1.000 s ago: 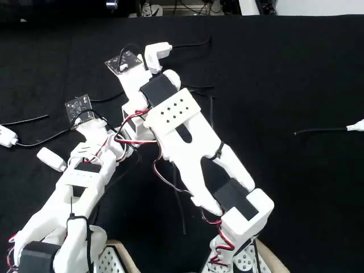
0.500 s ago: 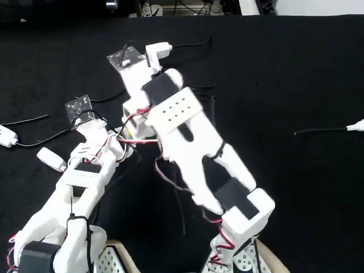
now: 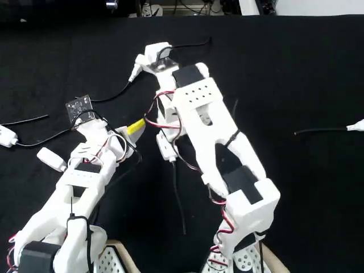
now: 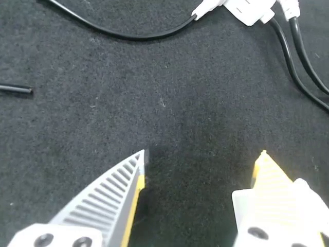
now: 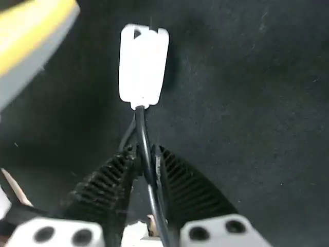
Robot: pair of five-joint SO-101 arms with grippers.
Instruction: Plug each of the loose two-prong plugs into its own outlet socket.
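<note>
Clamping the black cord (image 5: 139, 126) just behind a white socket block, the right gripper (image 5: 145, 157) had its dark ribbed fingers (image 5: 103, 185) pressed together on the cable, not on the block's body. The block therefore stuck out beyond the fingertips, over the black cloth (image 5: 247, 103). Its far end faced away from the wrist camera, and how the slots were turned could not be made out.

The left gripper (image 4: 203, 153) hovered low over the cloth with its jaws spread wide and nothing between them. Ahead of it lay a white connector (image 4: 247, 9) with black cords running off it — plug or socket, I could not tell. In the high view a white plug (image 3: 5, 135) lay at the cloth's far left and a second white plug (image 3: 357, 125) at the far right, well apart from both arms.

The step in hand looked like setting the socket block down on the cloth, and no mating was visible. The next move probably called for opening the gripper and letting go of the cord, leaving the block on the cloth.
</note>
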